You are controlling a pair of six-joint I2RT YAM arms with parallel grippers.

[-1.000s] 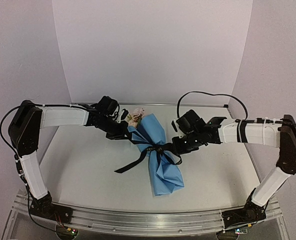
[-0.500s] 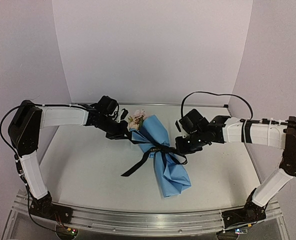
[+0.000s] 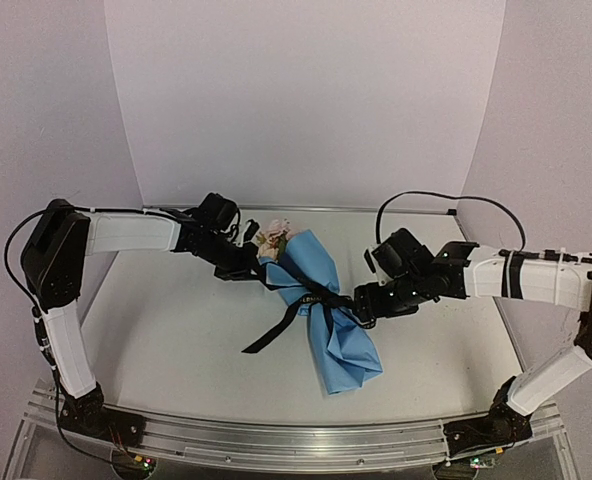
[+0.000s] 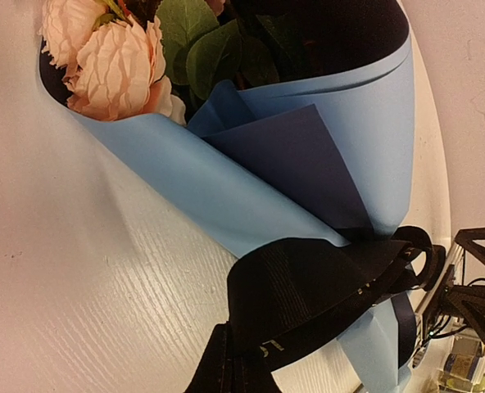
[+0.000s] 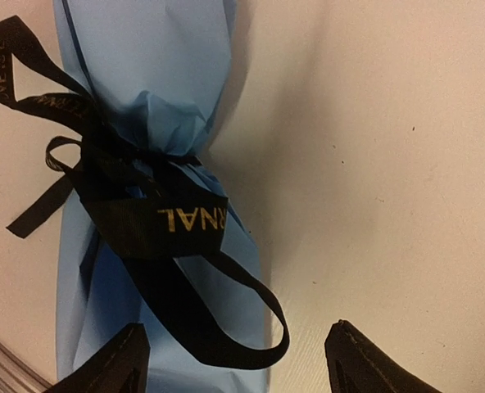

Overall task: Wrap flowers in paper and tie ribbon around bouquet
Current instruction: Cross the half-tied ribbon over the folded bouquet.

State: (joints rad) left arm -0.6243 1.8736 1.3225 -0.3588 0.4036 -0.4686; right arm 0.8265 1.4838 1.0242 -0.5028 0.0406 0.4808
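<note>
The bouquet (image 3: 326, 310) lies slanted on the table, its light blue paper (image 5: 144, 82) closed around the flowers (image 4: 103, 57), whose pale pink heads stick out at the far-left end. The black ribbon (image 5: 160, 217) with gold lettering is knotted round the bouquet's waist. One tail (image 3: 266, 335) trails toward the front left. My left gripper (image 3: 248, 265) is by the flower end, shut on a taut stretch of ribbon (image 4: 324, 286). My right gripper (image 5: 236, 352) stands open just right of the knot. A slack ribbon loop (image 5: 263, 327) hangs between its fingertips, touching neither.
The white table (image 3: 156, 330) is enclosed by white walls at the back and sides. A metal rail (image 3: 296, 440) with both arm bases runs along the near edge. The right arm's black cable (image 3: 446, 197) arcs above its wrist.
My right gripper has opened and let go of the ribbon, drawing back slightly to the right. The bouquet's lower end swung a little rightward. The left gripper stayed put.
</note>
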